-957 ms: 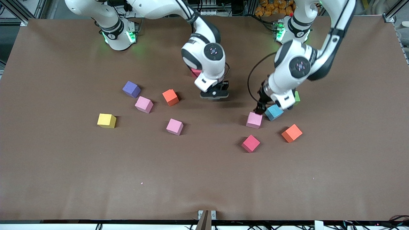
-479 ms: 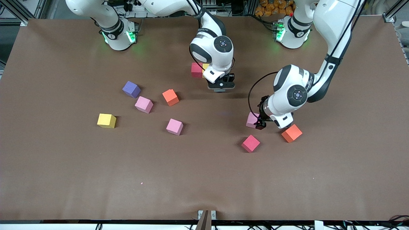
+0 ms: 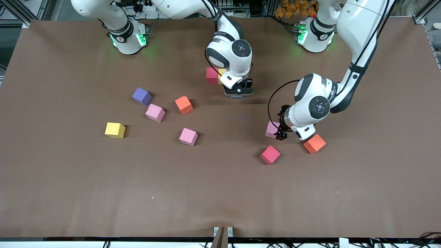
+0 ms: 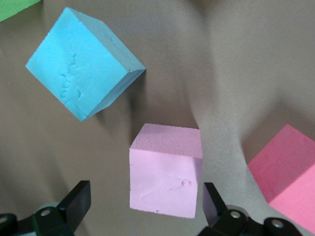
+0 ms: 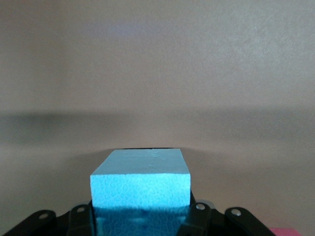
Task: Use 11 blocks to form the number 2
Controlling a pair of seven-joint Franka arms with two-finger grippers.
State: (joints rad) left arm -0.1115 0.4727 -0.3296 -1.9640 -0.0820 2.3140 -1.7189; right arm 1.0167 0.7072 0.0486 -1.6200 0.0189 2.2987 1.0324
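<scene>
1. Over the last second the left gripper (image 3: 281,133) dropped from the blue cube (image 4: 81,66) to the pink cube (image 4: 166,172) at centre-right, likely the next pick.
2. Its fingers stood wide open astride that cube, holding nothing.
3. The right gripper (image 3: 238,93), upper centre, had swung beside the red cube (image 3: 211,75) and yellow cube (image 3: 222,71), clamped on a light blue cube (image 5: 141,184).

Brown table (image 3: 220,193), green cube's corner (image 4: 15,7) at left wrist view's edge.

My left gripper (image 4: 142,216) straddles the pink cube (image 4: 166,172) with room on both sides; the light blue cube (image 4: 81,61) and red cube (image 4: 288,177) crowd near.
</scene>
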